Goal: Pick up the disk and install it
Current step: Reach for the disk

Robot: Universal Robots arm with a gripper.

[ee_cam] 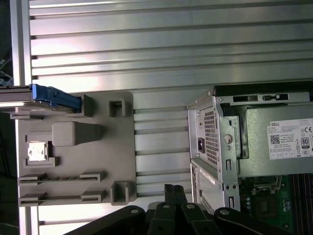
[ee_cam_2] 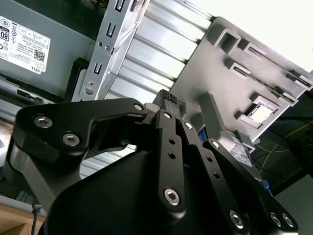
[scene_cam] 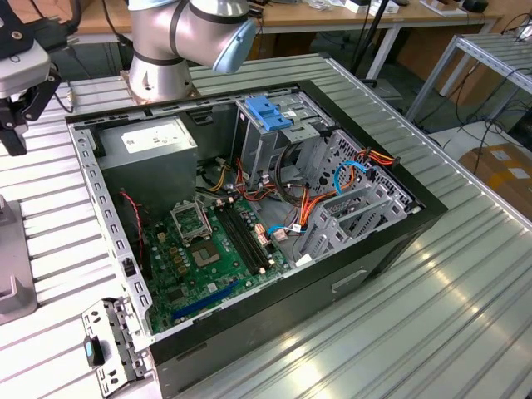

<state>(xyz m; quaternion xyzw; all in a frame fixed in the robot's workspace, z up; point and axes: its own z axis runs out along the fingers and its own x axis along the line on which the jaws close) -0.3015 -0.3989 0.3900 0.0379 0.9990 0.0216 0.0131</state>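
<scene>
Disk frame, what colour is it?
Bright blue, edging the disk; the first wrist view shows it best.

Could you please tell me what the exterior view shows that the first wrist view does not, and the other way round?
Exterior view's own: the tall grey drive cage with its blue bracket, the orange cables and the arm's base. First wrist view's own: the disk in its blue frame, seen edge-on at a grey fixture plate, with the shut gripper seen close and apart from it. Shared: the open computer case, its labelled power supply and the ribbed metal table.
</scene>
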